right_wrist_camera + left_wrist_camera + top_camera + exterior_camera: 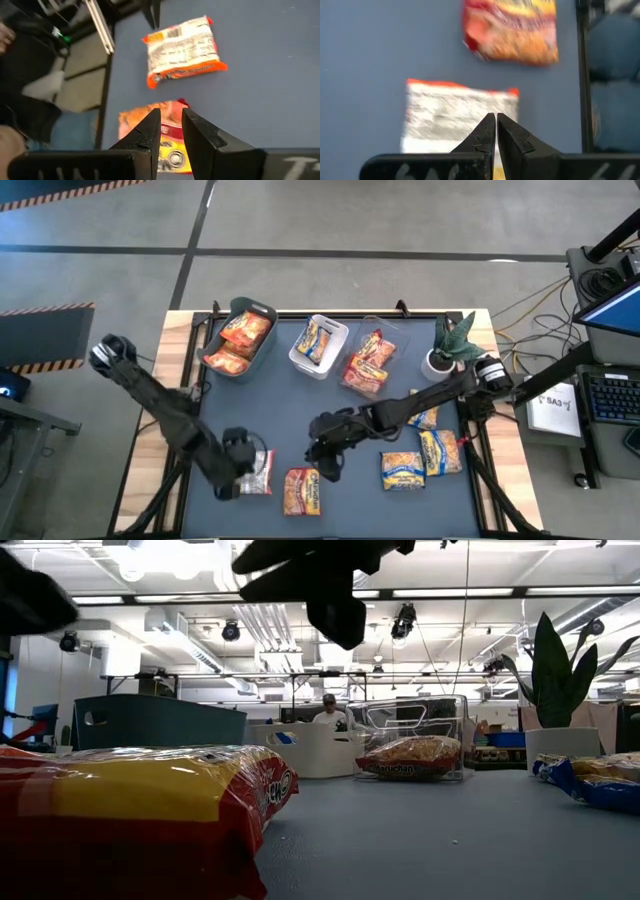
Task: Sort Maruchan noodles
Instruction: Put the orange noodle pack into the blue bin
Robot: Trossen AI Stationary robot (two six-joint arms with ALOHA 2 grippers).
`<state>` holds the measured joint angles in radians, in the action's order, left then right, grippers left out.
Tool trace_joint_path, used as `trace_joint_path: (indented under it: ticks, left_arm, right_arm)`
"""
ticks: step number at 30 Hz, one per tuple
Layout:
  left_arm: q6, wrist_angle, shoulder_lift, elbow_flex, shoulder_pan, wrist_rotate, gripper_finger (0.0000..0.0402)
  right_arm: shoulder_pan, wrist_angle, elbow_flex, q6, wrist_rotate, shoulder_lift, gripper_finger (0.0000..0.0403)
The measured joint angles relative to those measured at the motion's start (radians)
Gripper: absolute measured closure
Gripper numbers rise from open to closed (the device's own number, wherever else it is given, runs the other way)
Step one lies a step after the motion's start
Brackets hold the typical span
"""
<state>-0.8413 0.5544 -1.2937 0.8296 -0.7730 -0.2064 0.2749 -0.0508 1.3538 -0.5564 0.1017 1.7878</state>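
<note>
- The right pincer [328, 465] is being held above the near middle of the surface [300, 395], its fingers almost closed with only a narrow gap between them and nothing pinched; in the right wrist view it is poised over the orange-red packet [165, 135].
- The left pincer [237, 450] is being held at the near left, fingers pressed together and empty, just beside the whitish-silver packet [258, 472].
- Step in hand, as judged: a loose packet is being approached for pickup; no packet is being carried by either arm.
- Next move, as judged: the left fingers are to be spread, lowered astride the whitish-silver packet and closed on its crinkly edge.
- Count of loose Maruchan noodles [402, 471] on the surface: one whitish-silver, one orange-red, and three blue-and-yellow near the right, one partly hidden under the right arm.
- Count in bins: two orange-red packets in the grey-green bin; one blue-and-yellow visible in the white bin [336, 329]; about three red-and-yellow in the clear bin [392, 332], the exact number being uncertain.
- A potted plant [452, 345] is standing at the far right corner.
</note>
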Motion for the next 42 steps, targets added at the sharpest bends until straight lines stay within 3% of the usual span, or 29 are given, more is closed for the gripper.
trace_joint_path:
  ticks: [5,11,14,19,24,30,36,42]
  left_arm:
    - [-0.022,0.067,-0.181,0.141,-0.121,-0.014,0.0402]
    - [-0.072,0.147,-0.376,0.282,-0.209,-0.075,0.0402]
    - [-0.099,0.194,-0.457,0.322,-0.224,-0.090,0.0402]
    - [-0.153,0.247,-0.554,0.333,-0.228,-0.091,0.0402]
    - [-0.202,0.250,-0.592,0.314,-0.232,-0.103,0.0402]
    - [-0.203,0.299,-0.601,0.306,-0.233,-0.204,0.0402]
    - [-0.219,0.363,-0.603,0.276,-0.230,-0.308,0.0402]
    - [-0.277,0.360,-0.597,0.222,-0.227,-0.323,0.0402]
  right_arm:
    - [0.003,0.127,-0.046,-0.022,-0.044,0.000,0.0330]
    - [0.005,0.147,-0.050,0.007,-0.127,0.000,0.0336]
    - [0.011,0.178,-0.050,0.035,-0.188,0.014,0.0336]
    - [0.013,0.311,-0.050,0.028,-0.199,0.083,0.0320]
    - [-0.002,0.352,-0.027,0.004,-0.199,0.155,0.0286]
    - [-0.043,0.327,0.064,-0.011,-0.199,0.255,0.0225]
    - [-0.101,0.272,0.149,-0.019,-0.147,0.331,0.0166]
    - [-0.154,0.254,0.175,-0.042,-0.089,0.373,0.0121]
